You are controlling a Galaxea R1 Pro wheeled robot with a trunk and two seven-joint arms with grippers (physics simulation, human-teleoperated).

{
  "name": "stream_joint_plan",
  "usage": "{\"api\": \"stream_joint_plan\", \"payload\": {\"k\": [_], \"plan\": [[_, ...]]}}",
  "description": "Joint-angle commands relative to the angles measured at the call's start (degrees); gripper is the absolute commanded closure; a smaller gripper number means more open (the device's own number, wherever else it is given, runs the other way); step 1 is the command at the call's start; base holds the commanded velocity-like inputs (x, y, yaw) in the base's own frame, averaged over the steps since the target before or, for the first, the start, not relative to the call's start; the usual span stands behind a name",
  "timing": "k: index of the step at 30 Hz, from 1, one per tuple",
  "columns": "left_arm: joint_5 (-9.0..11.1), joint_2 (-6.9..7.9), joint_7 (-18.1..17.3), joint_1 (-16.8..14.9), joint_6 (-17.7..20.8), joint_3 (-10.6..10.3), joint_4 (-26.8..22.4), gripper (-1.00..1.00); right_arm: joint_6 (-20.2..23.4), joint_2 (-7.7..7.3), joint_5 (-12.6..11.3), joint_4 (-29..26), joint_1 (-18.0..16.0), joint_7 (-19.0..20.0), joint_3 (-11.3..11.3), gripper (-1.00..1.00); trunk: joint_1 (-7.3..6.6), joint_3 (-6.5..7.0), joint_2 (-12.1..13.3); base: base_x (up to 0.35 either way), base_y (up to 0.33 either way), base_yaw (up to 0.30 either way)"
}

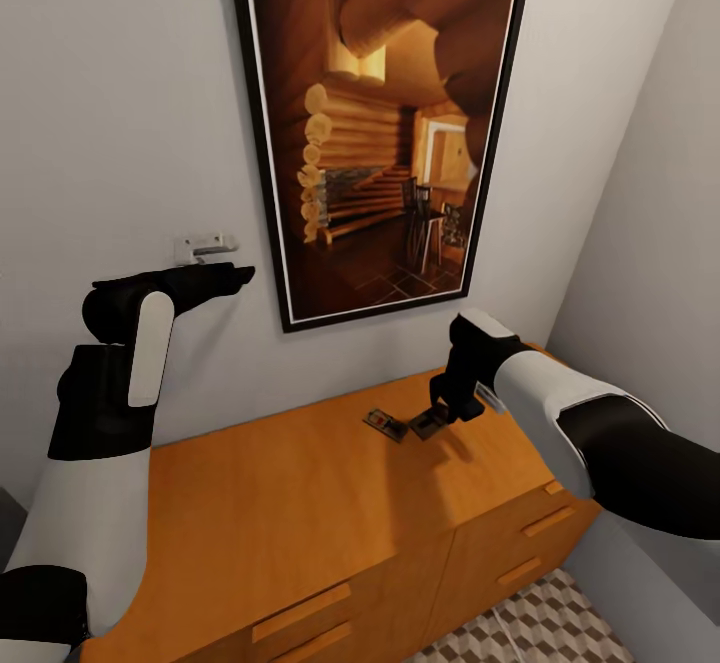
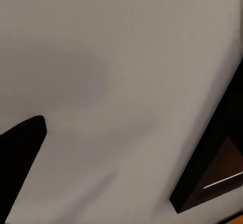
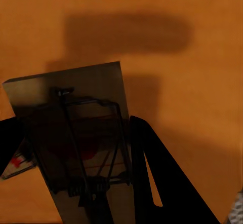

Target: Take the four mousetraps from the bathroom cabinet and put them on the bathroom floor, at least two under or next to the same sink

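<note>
Two mousetraps are seen on the flat top of the orange-brown wooden cabinet (image 1: 300,503), near its back edge. One mousetrap (image 1: 385,423) lies flat; just beside it, the second mousetrap (image 3: 76,138), a dark board with thin wire parts, is tilted. A patch of cube-patterned bathroom floor (image 1: 545,628) is visible below the slot-handled drawers.

The right claw (image 1: 437,416) hangs over the back right part of the cabinet (image 1: 300,503) top, with one mousetrap (image 1: 427,427) between its fingers, tilted above the wood. A second mousetrap (image 1: 385,423) lies flat on the top just to the claw's left. Behind the claw hangs a framed picture (image 1: 385,133) on the wall. The left claw (image 1: 240,275) is raised well to the left, near a wall fitting (image 1: 205,246). The bathroom floor (image 1: 550,623) lies in front of the cabinet.
</note>
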Motion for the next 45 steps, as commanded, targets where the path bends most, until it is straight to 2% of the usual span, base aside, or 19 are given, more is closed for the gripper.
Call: {"api": "stream_joint_plan", "payload": {"k": [1,6,11,19,27,37,45], "plan": [[-0.56,0.06,0.57,-0.07,0.19,-0.08,-0.04,-1.00,0.41,-0.03,-0.45,-0.09,-0.05,-0.28,0.49,1.00,-0.21,0.10,0.35,0.000,0.000,0.000],[-0.61,0.06,0.57,-0.07,0.19,-0.08,-0.04,-1.00,0.60,-0.03,-0.52,-0.90,-0.05,-2.27,0.46,1.00,-1.31,1.00,2.36,0.000,0.000,0.000],[-0.64,0.06,0.57,-0.07,0.19,-0.08,-0.04,-1.00,0.64,0.05,-0.55,-3.96,0.05,-3.57,0.43,1.00,-2.41,1.90,4.36,0.000,0.000,0.000],[-0.66,0.06,0.57,-0.07,0.19,-0.08,-0.04,-1.00,1.09,-0.13,-0.57,-8.57,2.38,-4.27,1.24,1.00,-4.16,3.33,7.57,0.000,0.000,0.000],[-0.66,0.06,0.57,-0.07,0.19,-0.08,-0.04,-1.00,7.02,-0.26,-1.00,-10.90,3.03,-5.18,1.30,1.00,-5.92,4.77,10.78,0.000,0.000,0.000],[-0.68,0.05,0.57,-0.07,0.19,-0.08,-0.04,-1.00,9.70,-0.29,-1.29,-12.92,3.18,-5.67,1.28,1.00,-8.12,6.57,14.79,0.000,0.000,0.000],[-0.73,0.06,0.59,-0.07,0.19,-0.08,-0.04,-1.00,14.83,-0.34,-1.30,-15.95,3.50,-5.74,1.25,1.00,-9.87,8.00,18.00,0.000,0.000,0.000]]}}
